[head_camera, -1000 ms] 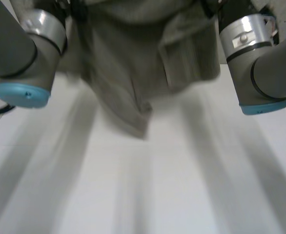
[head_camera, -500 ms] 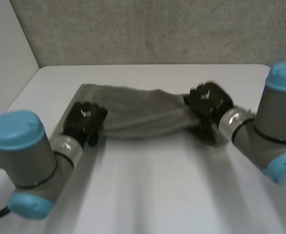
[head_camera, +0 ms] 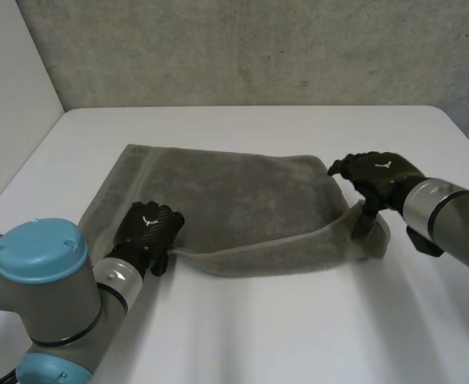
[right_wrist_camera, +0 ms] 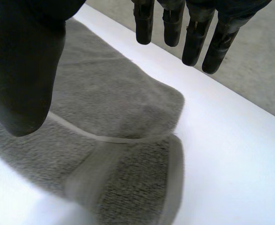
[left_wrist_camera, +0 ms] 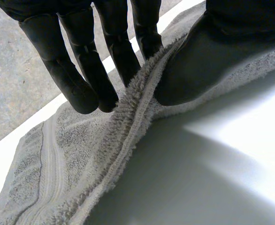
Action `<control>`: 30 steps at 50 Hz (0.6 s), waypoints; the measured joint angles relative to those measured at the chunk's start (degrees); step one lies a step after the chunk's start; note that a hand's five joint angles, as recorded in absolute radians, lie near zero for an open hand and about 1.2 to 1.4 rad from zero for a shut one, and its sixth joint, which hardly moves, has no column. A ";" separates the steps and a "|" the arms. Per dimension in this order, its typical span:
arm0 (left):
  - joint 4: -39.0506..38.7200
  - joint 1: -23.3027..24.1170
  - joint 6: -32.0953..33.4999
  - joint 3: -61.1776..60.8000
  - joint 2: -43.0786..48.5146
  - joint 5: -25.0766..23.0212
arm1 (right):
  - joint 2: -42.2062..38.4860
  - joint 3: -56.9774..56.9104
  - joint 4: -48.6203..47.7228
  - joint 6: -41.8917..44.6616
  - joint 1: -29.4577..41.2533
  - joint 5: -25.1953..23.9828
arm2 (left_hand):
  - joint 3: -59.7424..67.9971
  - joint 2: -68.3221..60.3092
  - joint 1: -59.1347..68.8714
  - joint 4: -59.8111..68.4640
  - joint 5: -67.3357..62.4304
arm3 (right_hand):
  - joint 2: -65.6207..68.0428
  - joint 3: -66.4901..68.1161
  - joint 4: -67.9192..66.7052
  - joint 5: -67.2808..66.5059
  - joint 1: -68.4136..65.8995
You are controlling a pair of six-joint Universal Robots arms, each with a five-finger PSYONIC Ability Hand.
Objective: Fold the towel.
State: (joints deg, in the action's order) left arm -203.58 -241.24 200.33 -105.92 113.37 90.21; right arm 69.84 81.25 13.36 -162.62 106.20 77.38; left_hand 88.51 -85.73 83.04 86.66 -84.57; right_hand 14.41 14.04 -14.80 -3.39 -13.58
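Broadly, we have a white table [head_camera: 298,336] with plenty of bare surface on the near side and a bare strip on the far side before the wall [head_camera: 258,48], so room is not the constraint. The table's left and right edges lie well clear of the towel's ends, with bare table between on both sides. The grey towel [head_camera: 242,192] lies across the middle of the table, mostly flat, its near edge raised in a loose band and its right end [head_camera: 369,240] slumped in a bunch. We judge the step in hand to be laying the fold down squarely. Our left hand [head_camera: 148,232] grasps the near-left edge, the hem [left_wrist_camera: 133,122] pinched between thumb and fingers [left_wrist_camera: 83,79]. Our right hand [head_camera: 376,178] hovers above the right end with its fingers straight and apart from the thumb, holding nothing. To do this well, we would have the right hand take hold of the slumped corner so both ends travel together, hem taut between them, and match hem to hem before letting go.
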 measured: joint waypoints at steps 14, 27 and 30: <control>-1.90 0.00 0.24 -1.98 -0.11 0.03 | -15.75 -15.95 6.38 6.00 -2.61 1.05 | 0.00 0.00 0.00 0.00 0.00 | 2.55 3.31 -2.47 -4.82 -4.01; -3.31 -0.01 0.32 -2.37 0.00 0.06 | -24.47 -24.95 13.09 6.79 -1.28 2.12 | 0.01 0.00 0.00 0.00 0.00 | 3.88 4.77 -3.54 -6.24 -5.53; -3.41 -0.01 0.33 -2.37 0.01 0.06 | -25.49 -25.40 13.12 7.86 -0.90 3.17 | 0.01 0.00 0.00 0.00 0.00 | 9.09 9.92 -9.02 -11.50 -10.16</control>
State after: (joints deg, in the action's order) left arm -206.98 -241.26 200.67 -108.29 113.38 90.27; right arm 44.34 55.85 26.48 -154.76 105.30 80.55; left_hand 88.52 -85.73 83.05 86.66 -84.57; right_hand 23.50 23.96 -23.83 -14.89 -23.74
